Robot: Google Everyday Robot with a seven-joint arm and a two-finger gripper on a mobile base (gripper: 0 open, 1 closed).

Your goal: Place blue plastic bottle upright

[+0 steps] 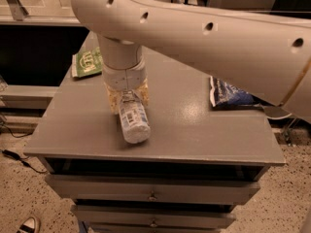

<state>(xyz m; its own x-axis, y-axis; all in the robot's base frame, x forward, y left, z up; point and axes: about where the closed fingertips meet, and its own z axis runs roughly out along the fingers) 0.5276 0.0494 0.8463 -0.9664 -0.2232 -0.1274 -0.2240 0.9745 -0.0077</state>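
The blue plastic bottle [133,119] lies on its side on the grey table [209,130], base pointing toward the front edge. Its white-and-dark-blue label faces up. Its cap end is hidden under my gripper. My gripper [127,97] hangs straight down from the big cream arm over the bottle's far end. Its tan fingers [112,100] stand on either side of the bottle and press against it.
A green snack bag [87,63] lies at the table's back left. A flat dark blue chip bag [229,93] lies at the right under the arm. Drawers [153,191] sit below the table top. A shoe [28,224] shows on the speckled floor at lower left.
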